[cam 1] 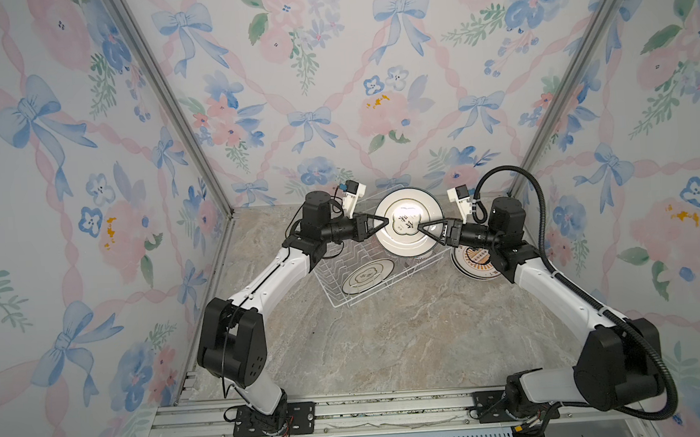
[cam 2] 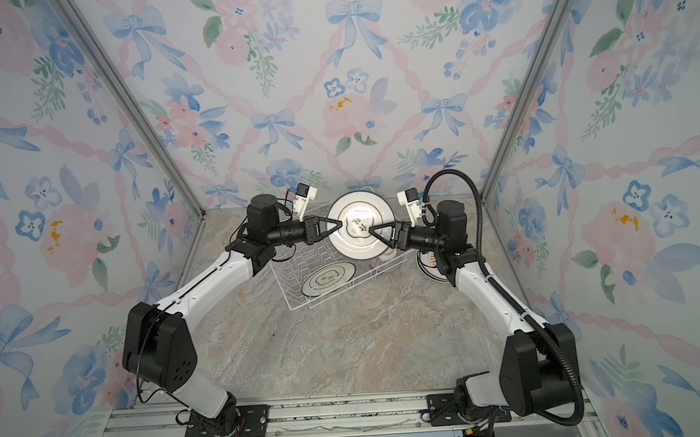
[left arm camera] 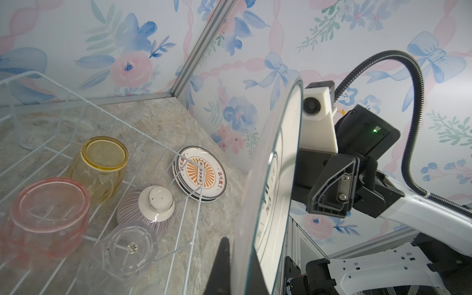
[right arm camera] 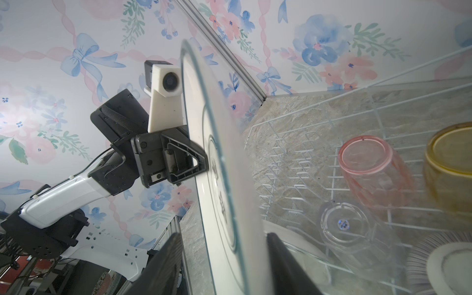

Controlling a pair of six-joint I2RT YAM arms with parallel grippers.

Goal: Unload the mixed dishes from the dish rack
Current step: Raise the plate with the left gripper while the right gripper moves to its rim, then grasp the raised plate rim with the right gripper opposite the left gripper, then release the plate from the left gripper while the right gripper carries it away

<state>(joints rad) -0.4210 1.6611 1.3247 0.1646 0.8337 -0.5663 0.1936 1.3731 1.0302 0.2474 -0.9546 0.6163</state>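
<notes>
Straddling the plate point(cam 1: 405, 203) with jaws apart, right claw point(cam 1: 420, 228) faces left claw point(cam 1: 386, 221) clamped on it.

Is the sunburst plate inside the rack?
No, the sunburst plate lies on the table, outside the rack and its wire wall.

yellow glass point(right arm camera: 449, 166): blurred, cut off | bowl point(right arm camera: 449, 265): cut off at edge | plate stack point(cam 1: 469, 262): partly under right arm point(cam 1: 552, 282)

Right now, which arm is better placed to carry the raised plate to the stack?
Probably right: the stack lies on its side, and the right claw straddles the plate that the left claw grips.
</notes>
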